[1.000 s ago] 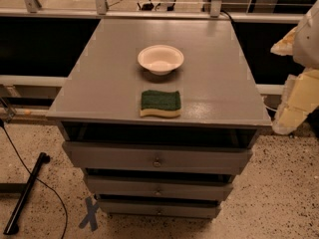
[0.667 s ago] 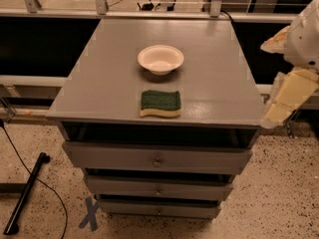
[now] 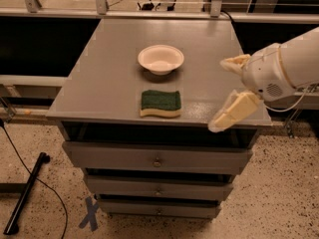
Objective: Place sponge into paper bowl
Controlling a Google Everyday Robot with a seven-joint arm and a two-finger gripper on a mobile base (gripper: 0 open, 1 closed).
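The sponge (image 3: 160, 102), dark green on top with a pale yellow layer below, lies flat near the front edge of the grey cabinet top (image 3: 114, 68). The white paper bowl (image 3: 160, 59) stands empty just behind it, near the middle of the top. My gripper (image 3: 227, 89) hangs over the top's right front corner, to the right of the sponge and apart from it. Its two cream fingers (image 3: 232, 112) are spread wide, open and empty.
The cabinet has several drawers with small knobs (image 3: 157, 161) below the top. A metal rail (image 3: 149, 6) and cables run behind it. A black pole (image 3: 25, 195) lies on the speckled floor at left, with a tape cross (image 3: 89, 214) near the cabinet's foot.
My gripper and arm have moved left from the frame's right edge to above the cabinet's right front corner. The sponge and bowl have not moved.
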